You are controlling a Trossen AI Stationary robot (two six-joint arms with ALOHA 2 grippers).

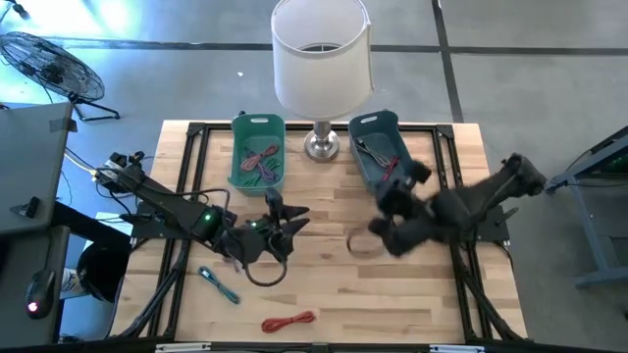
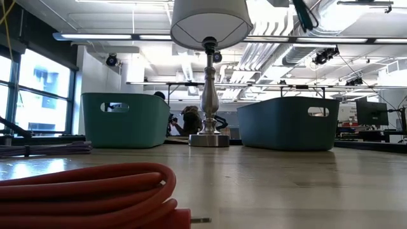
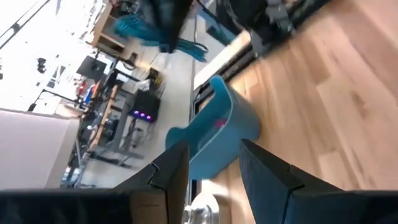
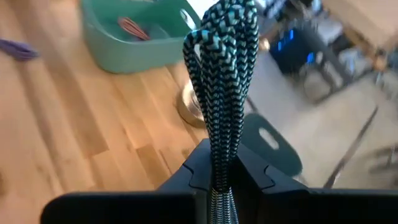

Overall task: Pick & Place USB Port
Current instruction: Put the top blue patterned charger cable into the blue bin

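now | right gripper clamped on braided cable near dark bin | left gripper fingers apart, holding nothing

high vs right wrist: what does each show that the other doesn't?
High only: the left gripper open over mid-table, a red cable at the front edge, a teal cable and the lampshade.

Right wrist only: the right gripper shut on a braided black-and-teal cable, plain close up.

Both: the light green bin with cables inside, the lamp base and the dark teal bin.
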